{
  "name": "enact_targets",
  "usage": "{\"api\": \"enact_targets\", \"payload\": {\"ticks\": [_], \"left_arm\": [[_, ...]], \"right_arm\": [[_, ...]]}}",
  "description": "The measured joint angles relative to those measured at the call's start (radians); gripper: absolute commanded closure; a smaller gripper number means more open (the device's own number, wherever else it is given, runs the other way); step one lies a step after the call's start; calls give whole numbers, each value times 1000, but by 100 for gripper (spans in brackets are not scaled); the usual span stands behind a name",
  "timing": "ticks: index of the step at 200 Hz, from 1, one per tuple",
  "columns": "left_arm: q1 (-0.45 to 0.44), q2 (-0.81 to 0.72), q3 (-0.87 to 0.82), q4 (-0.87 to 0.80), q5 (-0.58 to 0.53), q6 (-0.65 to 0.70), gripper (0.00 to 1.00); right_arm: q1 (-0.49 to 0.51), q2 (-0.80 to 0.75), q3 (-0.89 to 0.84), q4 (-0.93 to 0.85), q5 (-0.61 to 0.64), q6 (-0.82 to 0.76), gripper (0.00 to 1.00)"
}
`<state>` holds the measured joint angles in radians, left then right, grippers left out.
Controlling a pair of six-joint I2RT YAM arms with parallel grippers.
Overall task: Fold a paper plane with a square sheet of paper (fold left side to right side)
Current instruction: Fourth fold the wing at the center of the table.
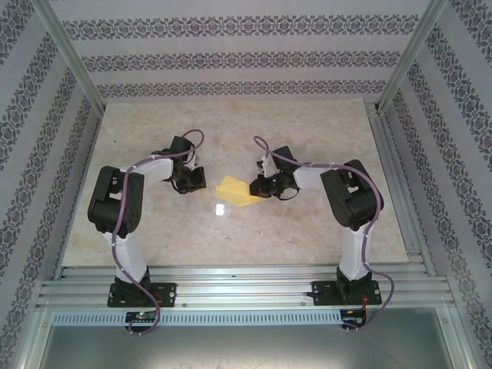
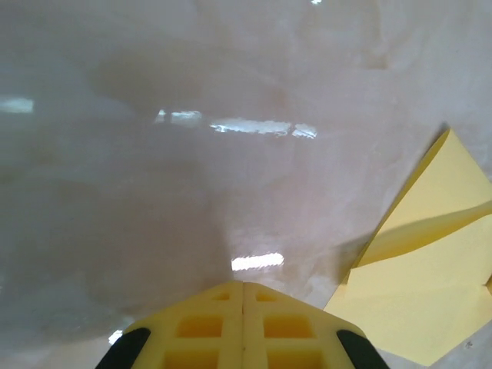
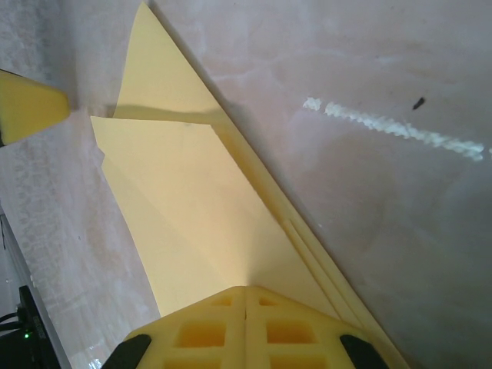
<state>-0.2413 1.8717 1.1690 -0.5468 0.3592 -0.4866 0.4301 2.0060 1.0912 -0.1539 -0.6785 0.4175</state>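
Top view: the sheet of paper [image 1: 234,192], folded to a pointed shape, lies at the centre of the surface [image 1: 307,138], between the left hand [image 1: 194,183] and the right hand [image 1: 264,187].

Left wrist view: the left hand [image 2: 244,290] is clenched with nothing between its pads. It is clear of the paper [image 2: 430,284], which lies to its right.

Right wrist view: the creases and stacked edge layers of the paper [image 3: 200,200] are visible. The right hand [image 3: 246,294] is clenched with its tips at the wide end. Whether it pinches the paper cannot be determined.

The long axis runs from the right hand's tips to the pointed end, which points away, toward the left arm's side. One left-hand finger [image 3: 27,108] lies beside it.
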Motion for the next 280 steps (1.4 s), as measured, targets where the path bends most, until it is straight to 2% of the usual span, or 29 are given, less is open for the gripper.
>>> {"api": "enact_targets", "payload": {"ticks": [36, 55, 91, 117, 150, 239, 280], "left_arm": [[-9, -143, -11, 3, 29, 0, 96], [-63, -161, 9, 12, 64, -10, 97], [-231, -9, 113, 59, 120, -42, 99], [-291, 132, 184, 80, 134, -63, 100], [-296, 209, 201, 84, 138, -76, 100], [-293, 209, 211, 68, 94, -53, 100], [-229, 147, 122, 67, 89, -29, 100]], "right_arm": [[0, 0, 8, -14, 2, 0, 97], [0, 0, 19, -37, 9, 0, 97], [0, 0, 40, -80, 31, 0, 98], [0, 1, 40, -82, 31, 0, 98], [0, 2, 41, -82, 31, 0, 98], [0, 4, 42, -82, 30, -1, 98], [7, 8, 47, -81, 30, -1, 97]]}}
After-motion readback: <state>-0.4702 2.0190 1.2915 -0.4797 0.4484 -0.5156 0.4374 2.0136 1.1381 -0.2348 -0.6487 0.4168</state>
